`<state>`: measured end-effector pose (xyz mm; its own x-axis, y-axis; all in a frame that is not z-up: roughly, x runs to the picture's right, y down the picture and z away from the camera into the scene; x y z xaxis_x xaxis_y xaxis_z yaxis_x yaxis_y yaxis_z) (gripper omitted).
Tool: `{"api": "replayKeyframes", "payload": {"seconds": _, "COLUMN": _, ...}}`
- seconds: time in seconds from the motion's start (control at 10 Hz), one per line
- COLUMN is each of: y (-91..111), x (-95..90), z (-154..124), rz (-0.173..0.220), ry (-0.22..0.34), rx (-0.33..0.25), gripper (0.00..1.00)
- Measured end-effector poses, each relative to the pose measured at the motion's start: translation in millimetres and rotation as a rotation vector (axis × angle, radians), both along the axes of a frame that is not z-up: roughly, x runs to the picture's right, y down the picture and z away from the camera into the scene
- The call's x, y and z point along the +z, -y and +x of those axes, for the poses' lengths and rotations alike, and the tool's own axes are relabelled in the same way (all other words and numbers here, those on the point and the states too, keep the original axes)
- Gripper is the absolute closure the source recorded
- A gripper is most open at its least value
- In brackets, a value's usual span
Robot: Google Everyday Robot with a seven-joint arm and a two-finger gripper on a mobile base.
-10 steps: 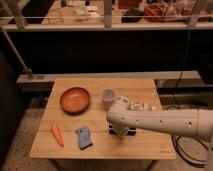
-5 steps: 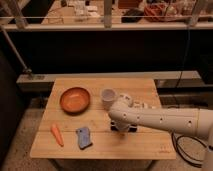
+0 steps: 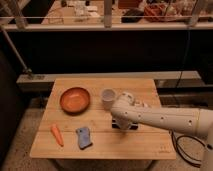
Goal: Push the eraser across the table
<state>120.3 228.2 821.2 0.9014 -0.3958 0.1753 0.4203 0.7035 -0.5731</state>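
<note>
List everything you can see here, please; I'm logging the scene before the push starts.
table: 1, light wood planks, centre of view.
bowl: 1, orange-brown, left part of the table.
cup: 1, white, right of the bowl.
carrot: 1, orange, near left edge of the table.
spongy block: 1, blue-grey, right of the carrot, near the front edge.
eraser: 1, black, mid-table, mostly hidden under the arm.
white box: 1, partly visible behind the arm, right part of the table.
arm: 1, white, reaching in from the right over the table.
hand: 1, down at the eraser, mid-table.
</note>
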Motion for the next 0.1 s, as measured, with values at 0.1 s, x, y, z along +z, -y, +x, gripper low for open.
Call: {"api": "replayKeyframes", "payload": {"seconds": 0.1, "y": 2.1, "x": 2.4, "z": -1.0, "rz": 0.003, "ry": 0.004, "rx": -0.003, "gripper": 0.98}}
